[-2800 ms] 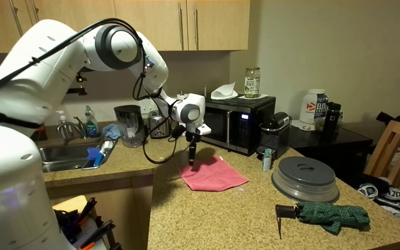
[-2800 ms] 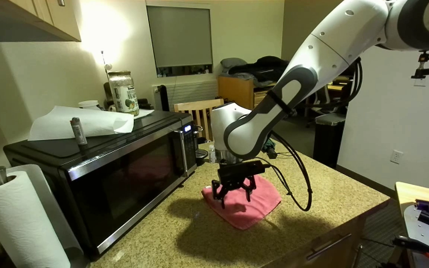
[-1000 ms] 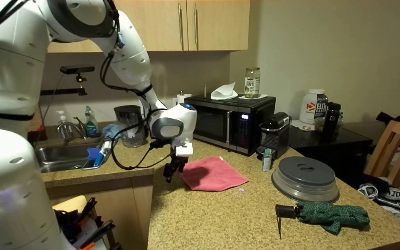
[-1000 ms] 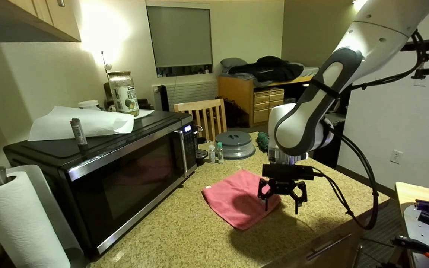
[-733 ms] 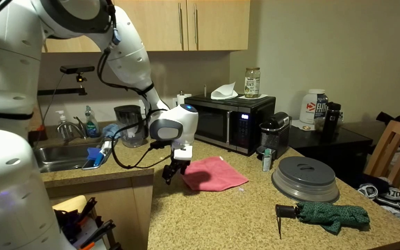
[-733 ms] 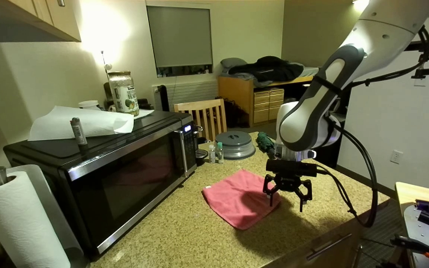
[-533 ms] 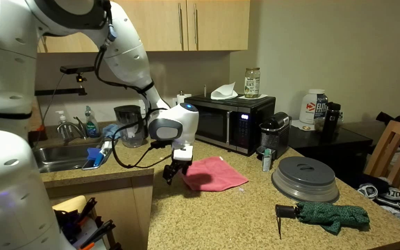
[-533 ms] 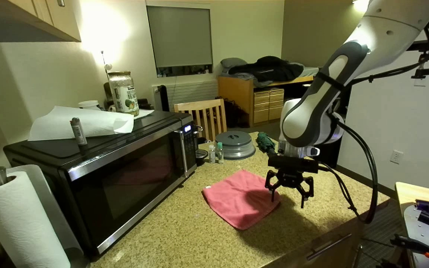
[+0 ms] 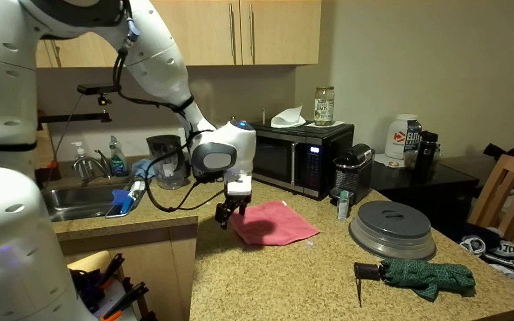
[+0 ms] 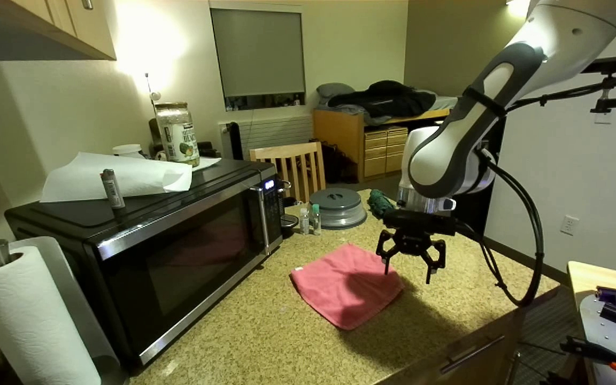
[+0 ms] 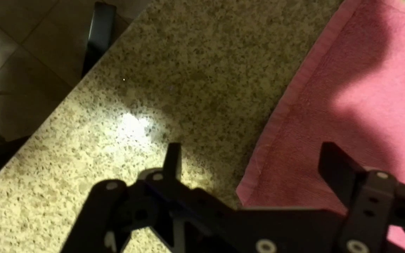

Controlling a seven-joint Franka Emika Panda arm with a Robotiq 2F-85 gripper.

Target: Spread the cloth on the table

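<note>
Two parted fingers (image 11: 338, 172) above cloth (image 10: 343, 289) edge, roomy countertop (image 9: 283, 281) beside

A rounded white arm (image 9: 163, 73) with dark grey panels (image 9: 213, 148) and looped black cables (image 10: 539, 256) bears an angular black hand (image 10: 407, 275) with pale-rimmed screws (image 11: 266, 245).

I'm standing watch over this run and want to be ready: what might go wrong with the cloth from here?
The cloth lies fairly flat on the countertop, so the open gripper may close without catching it. In the wrist view the cloth's edge runs between its fingers, so a careless descent might bunch the cloth. The black cable hangs in a loop beside the gripper and could snag during a low sweep.
</note>
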